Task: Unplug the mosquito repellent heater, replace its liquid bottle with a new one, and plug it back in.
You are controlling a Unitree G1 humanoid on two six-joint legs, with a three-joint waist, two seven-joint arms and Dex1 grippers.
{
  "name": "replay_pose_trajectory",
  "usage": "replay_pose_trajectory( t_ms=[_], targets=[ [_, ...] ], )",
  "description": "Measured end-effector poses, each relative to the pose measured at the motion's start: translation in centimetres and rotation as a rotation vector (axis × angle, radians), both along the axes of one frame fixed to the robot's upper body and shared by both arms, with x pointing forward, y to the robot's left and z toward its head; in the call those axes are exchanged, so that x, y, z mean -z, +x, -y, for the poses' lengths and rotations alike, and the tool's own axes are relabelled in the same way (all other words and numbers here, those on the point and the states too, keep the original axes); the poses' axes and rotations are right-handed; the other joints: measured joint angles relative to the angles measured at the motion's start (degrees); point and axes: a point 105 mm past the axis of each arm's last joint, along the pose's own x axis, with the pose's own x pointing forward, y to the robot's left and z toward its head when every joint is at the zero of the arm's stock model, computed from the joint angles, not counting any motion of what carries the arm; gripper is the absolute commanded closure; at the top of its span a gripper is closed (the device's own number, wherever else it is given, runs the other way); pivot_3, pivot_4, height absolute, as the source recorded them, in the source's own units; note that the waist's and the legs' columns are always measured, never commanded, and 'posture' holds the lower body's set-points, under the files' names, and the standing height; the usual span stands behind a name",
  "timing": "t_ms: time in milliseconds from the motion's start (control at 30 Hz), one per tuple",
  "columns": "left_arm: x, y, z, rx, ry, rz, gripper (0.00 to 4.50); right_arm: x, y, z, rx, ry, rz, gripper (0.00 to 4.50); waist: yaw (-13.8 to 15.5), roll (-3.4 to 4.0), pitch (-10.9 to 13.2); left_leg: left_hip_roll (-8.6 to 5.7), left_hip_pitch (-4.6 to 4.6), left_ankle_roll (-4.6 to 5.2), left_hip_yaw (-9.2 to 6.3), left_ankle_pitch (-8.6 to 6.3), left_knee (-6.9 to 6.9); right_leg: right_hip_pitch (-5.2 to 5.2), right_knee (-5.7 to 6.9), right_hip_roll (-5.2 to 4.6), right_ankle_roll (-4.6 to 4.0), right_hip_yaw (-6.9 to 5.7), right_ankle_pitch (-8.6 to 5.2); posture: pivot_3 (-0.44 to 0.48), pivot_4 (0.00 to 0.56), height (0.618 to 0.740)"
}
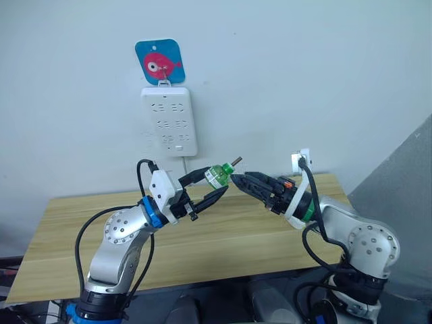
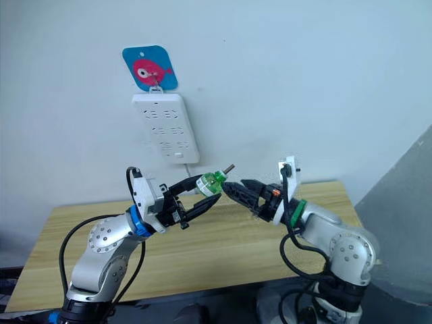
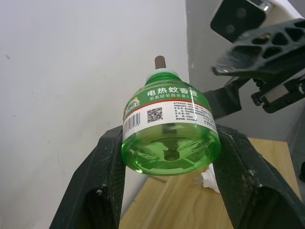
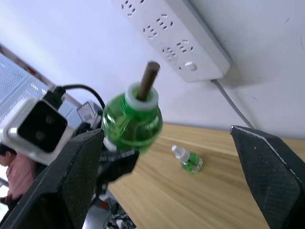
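Left end effector (image 1: 208, 190) grasps a green bottle (image 3: 169, 129) labelled 电热蚊香液 above the bench (image 1: 223, 236), right end effector (image 4: 167, 176) released beside it; right wrist view reveals a second bottle (image 4: 189, 161) standing on the bench.

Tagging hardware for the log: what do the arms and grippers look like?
Both arms are silver-grey metal with round bolted joints and loose black cables. Left gripper: black fingers, white wrist block, blue ring. Right gripper: black fingers, white bracket, green ring, orange detail.
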Motion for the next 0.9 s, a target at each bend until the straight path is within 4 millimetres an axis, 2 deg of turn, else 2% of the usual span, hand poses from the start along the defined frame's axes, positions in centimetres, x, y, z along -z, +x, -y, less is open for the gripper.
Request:
replay_pose_trajectory(
  t_ms=[333,500,600,867,900],
  targets=[
    [-0.7,0.2,0.6,-0.01,-0.006,0.014,2.26,-0.7,1.3,-2.0,-0.021,0.069,0.002,0.08,-0.93,0.02,-0.15,0.0,-0.01,0.0,-0.04,0.0,-0.02,0.0,0.01,0.01,0.0,-0.02,0.0,-0.151,0.076,0.729],
    [-1.2,0.0,0.7,-0.009,-0.009,0.032,2.26,-1.7,1.7,-2.7,-0.029,0.105,0.021,0.08,-0.93,0.01,-0.2,0.0,-0.02,0.0,-0.04,0.0,0.0,0.0,0.01,0.0,0.0,-0.02,0.0,-0.15,0.077,0.729],
    [-1.2,0.1,0.7,-0.017,-0.012,0.032,2.26,-2.0,1.7,-2.8,-0.032,0.13,0.021,0.69,-0.92,0.01,-0.26,0.0,-0.02,0.0,-0.05,0.0,-0.01,0.0,0.01,0.0,0.0,-0.03,0.0,-0.148,0.077,0.729],
    [-1.2,0.1,0.7,-0.02,-0.009,0.034,2.26,-2.3,1.5,-2.8,-0.065,0.163,0.011,3.62,-0.92,0.01,-0.27,0.0,-0.02,0.0,-0.05,0.0,0.0,0.0,0.01,0.0,0.0,-0.02,0.0,-0.145,0.077,0.729],
    [-1.2,0.1,0.7,-0.019,-0.009,0.034,2.26,-2.3,1.5,-2.8,-0.066,0.161,0.01,3.65,-0.92,0.01,-0.27,-0.01,-0.02,0.0,-0.05,0.0,0.0,0.0,0.01,0.0,0.0,-0.02,0.0,-0.145,0.077,0.729]
  ],
)
